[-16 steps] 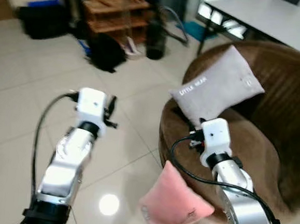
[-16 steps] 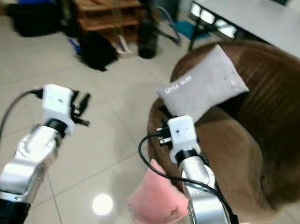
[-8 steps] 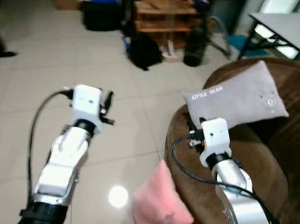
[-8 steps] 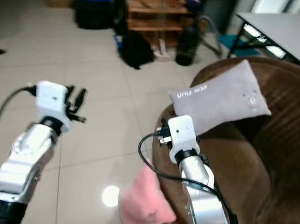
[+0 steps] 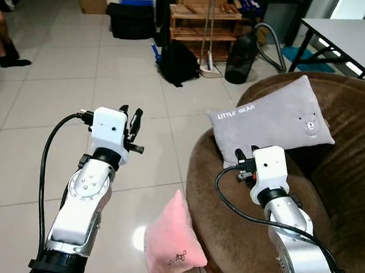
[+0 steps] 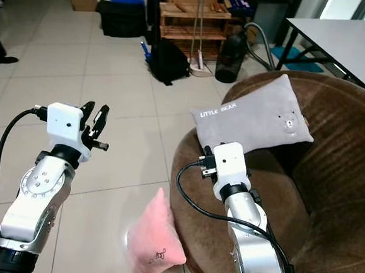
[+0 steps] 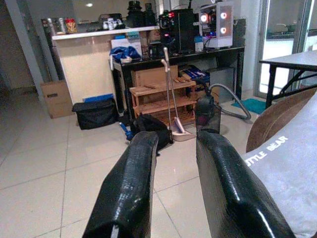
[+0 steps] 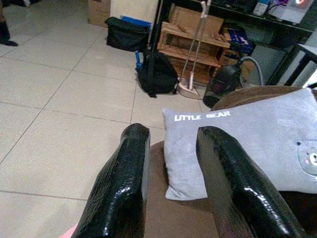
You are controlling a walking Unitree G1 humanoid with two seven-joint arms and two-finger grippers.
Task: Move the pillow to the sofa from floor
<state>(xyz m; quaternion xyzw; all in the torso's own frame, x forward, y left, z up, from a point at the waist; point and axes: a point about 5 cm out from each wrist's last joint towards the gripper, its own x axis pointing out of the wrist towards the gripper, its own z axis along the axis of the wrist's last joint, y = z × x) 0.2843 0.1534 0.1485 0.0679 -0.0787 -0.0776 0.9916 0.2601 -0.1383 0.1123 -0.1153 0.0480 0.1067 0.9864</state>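
Pink pillow (image 5: 171, 240) on floor (image 5: 40, 100), leaning against sofa (image 5: 351, 162), below both jaws. Left gripper (image 5: 131, 125) and right gripper (image 8: 171, 163) released, empty. Pickup not begun.

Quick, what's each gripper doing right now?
Left gripper: open, empty, raised over the floor.
Right gripper: open, empty, near the grey pillow.
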